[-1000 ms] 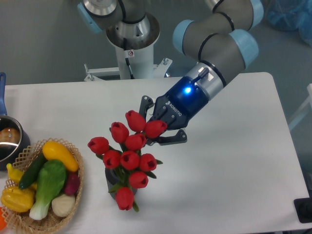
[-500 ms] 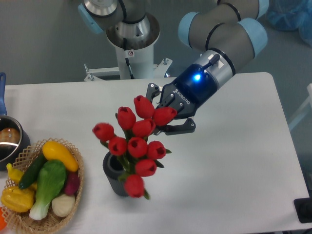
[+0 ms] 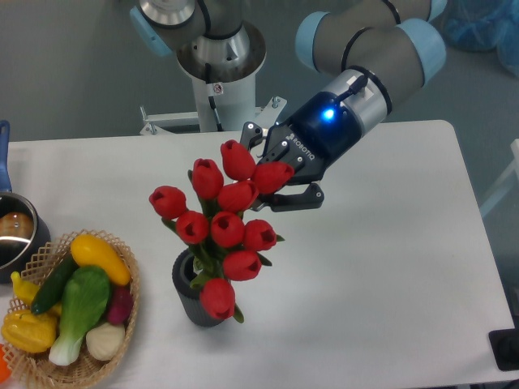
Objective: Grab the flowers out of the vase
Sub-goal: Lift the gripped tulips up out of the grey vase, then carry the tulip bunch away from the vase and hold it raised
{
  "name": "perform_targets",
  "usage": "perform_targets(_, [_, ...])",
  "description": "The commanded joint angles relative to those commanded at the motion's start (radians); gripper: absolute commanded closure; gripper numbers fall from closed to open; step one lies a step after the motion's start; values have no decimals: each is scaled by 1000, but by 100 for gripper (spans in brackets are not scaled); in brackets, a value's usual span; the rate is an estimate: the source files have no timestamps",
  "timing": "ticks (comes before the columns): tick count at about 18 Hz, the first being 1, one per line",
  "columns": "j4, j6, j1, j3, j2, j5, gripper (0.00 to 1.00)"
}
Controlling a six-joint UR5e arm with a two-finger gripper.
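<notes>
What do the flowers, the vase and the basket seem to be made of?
Flowers: likely plastic or foam, given the uniform, smooth red buds. Vase: dark, matte, ribbed, perhaps plastic or ceramic. Basket: woven wicker, tan strands visible.

The gripper (image 3: pixel 268 174) is clamped on the bunch of red tulips (image 3: pixel 223 229) at its upper right, and the buds spread wider than the dark ribbed vase (image 3: pixel 191 293) below. A wicker basket (image 3: pixel 30 368) of vegetables sits at left.
</notes>
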Motion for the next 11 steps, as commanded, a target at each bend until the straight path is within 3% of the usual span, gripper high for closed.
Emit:
perform_targets(2, [6,3,26,37,-5,35,100])
perform_targets(5, [6,18,38,77,0,260,100])
perform_targets(11, [-2,152,91,55,2,406,100])
